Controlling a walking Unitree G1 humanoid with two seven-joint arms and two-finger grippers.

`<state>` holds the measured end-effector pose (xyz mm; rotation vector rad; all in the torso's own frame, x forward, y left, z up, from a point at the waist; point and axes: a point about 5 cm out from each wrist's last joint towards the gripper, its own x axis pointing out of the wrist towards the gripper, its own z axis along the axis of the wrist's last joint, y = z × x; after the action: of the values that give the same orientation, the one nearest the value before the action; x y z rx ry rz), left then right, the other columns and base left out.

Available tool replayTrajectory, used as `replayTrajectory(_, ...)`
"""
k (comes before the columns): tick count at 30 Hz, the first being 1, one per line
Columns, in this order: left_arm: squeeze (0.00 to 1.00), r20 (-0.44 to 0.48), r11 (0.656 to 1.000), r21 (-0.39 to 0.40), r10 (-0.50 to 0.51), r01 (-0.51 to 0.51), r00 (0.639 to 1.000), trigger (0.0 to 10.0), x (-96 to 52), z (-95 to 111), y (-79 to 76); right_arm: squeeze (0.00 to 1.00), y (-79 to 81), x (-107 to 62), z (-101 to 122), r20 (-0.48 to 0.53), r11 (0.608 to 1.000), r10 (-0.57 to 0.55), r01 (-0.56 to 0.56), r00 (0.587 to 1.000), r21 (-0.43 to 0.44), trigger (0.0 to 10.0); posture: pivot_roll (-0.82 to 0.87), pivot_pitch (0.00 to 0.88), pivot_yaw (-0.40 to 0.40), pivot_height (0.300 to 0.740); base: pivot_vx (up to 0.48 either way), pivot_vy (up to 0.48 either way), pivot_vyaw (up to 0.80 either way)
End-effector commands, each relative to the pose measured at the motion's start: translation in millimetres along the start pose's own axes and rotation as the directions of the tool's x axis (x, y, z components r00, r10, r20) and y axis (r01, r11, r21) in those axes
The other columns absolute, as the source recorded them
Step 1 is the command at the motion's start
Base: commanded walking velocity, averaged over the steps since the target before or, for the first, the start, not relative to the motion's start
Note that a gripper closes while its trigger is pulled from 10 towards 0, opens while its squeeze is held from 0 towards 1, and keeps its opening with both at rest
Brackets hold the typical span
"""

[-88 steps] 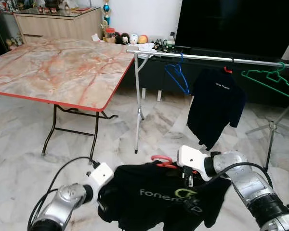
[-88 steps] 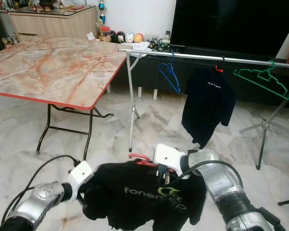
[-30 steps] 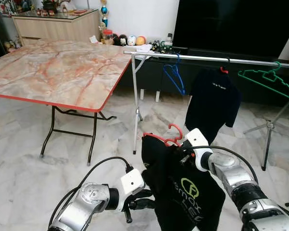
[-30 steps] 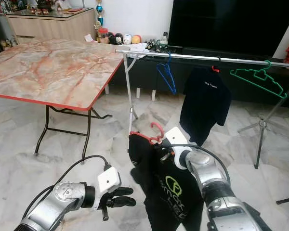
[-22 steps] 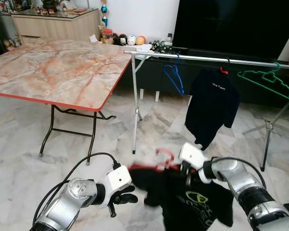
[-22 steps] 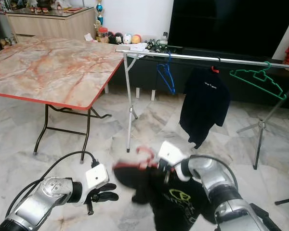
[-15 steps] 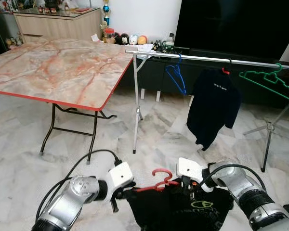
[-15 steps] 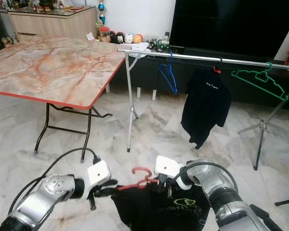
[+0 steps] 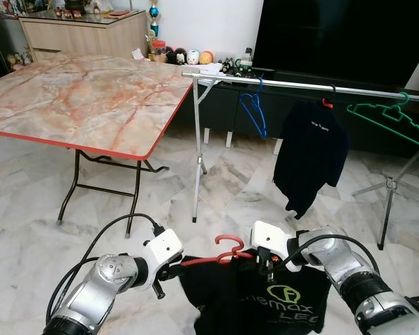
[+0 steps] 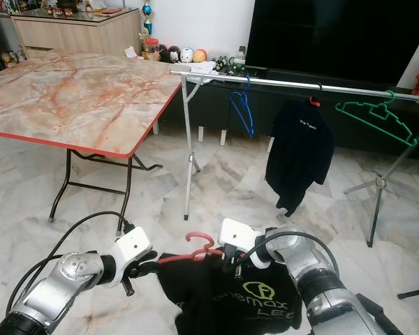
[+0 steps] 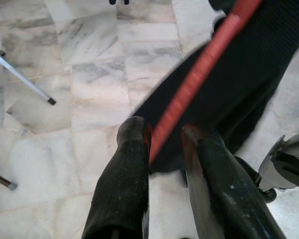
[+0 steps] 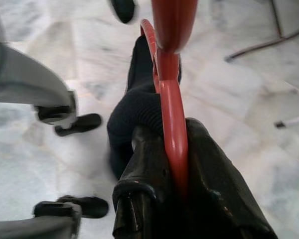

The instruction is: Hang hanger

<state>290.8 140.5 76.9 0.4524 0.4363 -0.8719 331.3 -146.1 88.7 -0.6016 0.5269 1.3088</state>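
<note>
Hanger [image 9: 216,258] now level; left hand [image 11: 164,144] is at its arm, contact unclear; right hand [image 12: 172,149] still pinching it.

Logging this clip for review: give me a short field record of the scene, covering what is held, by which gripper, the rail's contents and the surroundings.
held item: red hanger carrying a black T-shirt
right gripper: fingers shut on the red hanger near its hook
left gripper: fingers either side of the hanger's red arm, contact unclear
rail: blue hanger, dark shirt, green hanger
hung yet: no, hanger is low, in front of the rail
surroundings: marble-top folding table to the robot's left, marble floor
</note>
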Motion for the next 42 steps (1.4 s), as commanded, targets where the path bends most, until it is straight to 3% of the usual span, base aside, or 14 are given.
replayTrajectory(1,0.0,0.024,1.0,0.012,-0.028,0.028,0.999,10.0,1.2,5,-1.8,0.0,0.9,-2.0,5,0.019,0.999,0.026,-0.025,0.999,-0.04,10.0,0.13,0.0,-0.075,0.74,0.0,0.0,0.0)
replayTrajectory(9,0.0,0.092,0.995,0.026,-0.102,0.101,0.99,10.0,6.6,22,-7.4,0.0,4.5,1.0,4,-0.011,0.994,0.082,-0.083,0.997,-0.069,10.0,0.13,0.0,-0.075,0.74,0.0,0.0,0.0)
replayTrajectory(11,0.0,0.091,0.984,0.046,-0.175,0.171,0.98,10.0,7.0,25,-15.3,0.0,2.0,4.6,7,-0.032,0.994,0.064,-0.067,0.997,-0.086,10.0,0.13,0.0,-0.075,0.74,0.0,0.0,0.0)
replayTrajectory(12,0.0,0.087,0.982,0.048,-0.187,0.183,0.979,0.0,7.0,24,-17.2,0.0,0.1,6.9,12,-0.024,0.995,0.049,-0.051,0.999,-0.091,10.0,0.14,0.0,-0.075,0.74,0.0,0.0,0.0)
replayTrajectory(17,0.0,0.065,0.977,0.057,-0.208,0.204,0.976,0.0,6.9,20,-21.3,0.0,1.8,12.1,19,-0.002,0.992,0.062,-0.061,0.998,-0.107,10.0,0.14,0.0,-0.07,0.74,0.0,0.0,0.0)
replayTrajectory(19,0.0,0.053,0.974,0.071,-0.217,0.214,0.975,0.4,7.0,19,-22.6,0.0,3.1,13.7,19,-0.001,0.992,0.068,-0.068,0.998,-0.111,10.0,0.14,0.0,-0.07,0.74,0.0,0.0,0.0)
replayTrajectory(20,0.0,0.042,0.974,0.088,-0.212,0.208,0.976,3.8,7.0,18,-22.7,0.0,3.7,14.7,20,0.001,0.991,0.07,-0.069,0.998,-0.112,10.0,0.14,0.0,-0.07,0.74,0.0,0.0,0.0)
replayTrajectory(21,0.0,0.035,0.974,0.099,-0.208,0.204,0.977,10.0,7.0,17,-22.6,0.0,4.0,15.3,20,0.003,0.991,0.072,-0.071,0.997,-0.113,10.0,0.14,0.0,-0.068,0.74,0.0,0.0,0.0)
replayTrajectory(24,0.0,0.034,0.977,0.079,-0.203,0.2,0.979,10.0,8.7,16,-21.8,0.0,6.1,17.5,22,0.017,0.989,0.087,-0.085,0.996,-0.117,10.0,0.14,0.0,-0.066,0.74,0.0,0.0,0.0)
replayTrajectory(25,0.31,0.037,0.976,0.077,-0.205,0.201,0.978,10.0,9.0,16,-21.8,0.0,6.6,18.0,22,0.019,0.989,0.091,-0.088,0.996,-0.119,10.0,0.14,0.0,-0.066,0.74,0.0,0.0,0.0)
replayTrajectory(26,1.0,0.043,0.979,0.069,-0.195,0.192,0.98,10.0,10.5,17,-21.2,0.0,7.8,18.7,22,0.02,0.988,0.098,-0.095,0.995,-0.122,10.0,0.13,0.0,-0.061,0.74,0.0,0.0,0.0)
replayTrajectory(38,1.0,0.001,0.967,0.1,-0.234,0.233,0.972,10.0,13.5,14,-26.9,0.0,9.1,20.2,26,0.038,0.986,0.104,-0.098,0.994,-0.134,10.0,0.13,0.0,-0.052,0.74,0.0,0.0,0.0)
replayTrajectory(42,1.0,0.013,0.954,0.084,-0.29,0.288,0.957,10.0,10.9,15,-32.4,0.0,8.4,21.1,28,0.042,0.986,0.1,-0.094,0.994,-0.14,10.0,0.13,0.0,-0.049,0.74,0.0,0.0,0.0)
